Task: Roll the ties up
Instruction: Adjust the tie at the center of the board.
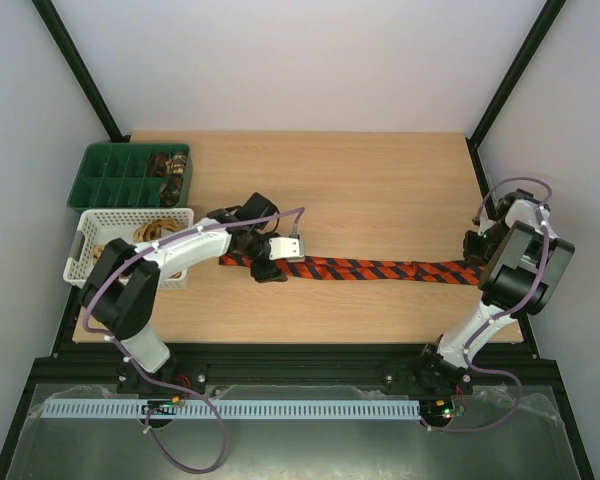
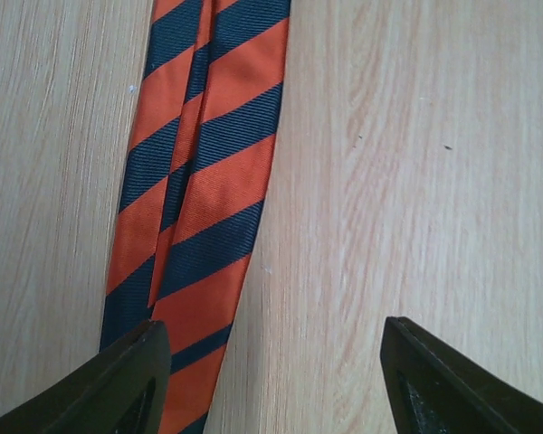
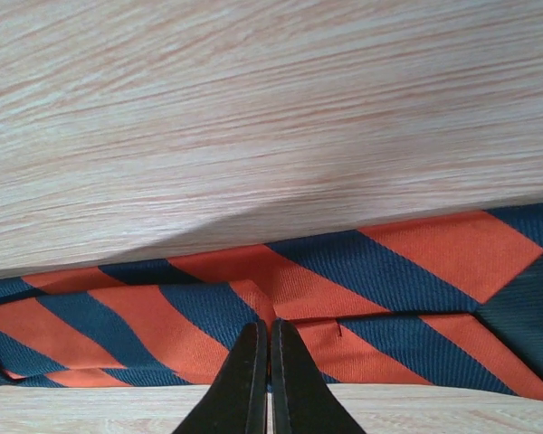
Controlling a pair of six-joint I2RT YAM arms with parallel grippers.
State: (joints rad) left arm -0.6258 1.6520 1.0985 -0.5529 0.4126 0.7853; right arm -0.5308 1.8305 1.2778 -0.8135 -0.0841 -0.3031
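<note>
A red-and-black striped tie (image 1: pixel 380 270) lies stretched flat across the table from left to right. My left gripper (image 1: pixel 265 262) hovers over its narrow left end. In the left wrist view the gripper (image 2: pixel 271 339) is open, one finger (image 2: pixel 131 384) is over the tie (image 2: pixel 199 181), and the other is over bare wood. My right gripper (image 1: pixel 473 255) is at the wide right end. In the right wrist view it (image 3: pixel 270 327) is shut, pinching a small fold of the tie (image 3: pixel 389 271) at its fingertips.
A green compartment tray (image 1: pixel 105 170) stands at the back left with brown rolled ties (image 1: pixel 167 167) in its right cells. In front of it a white lattice basket (image 1: pixel 85 255) holds a tan rolled tie (image 1: pixel 152 230). Black frame posts border the table.
</note>
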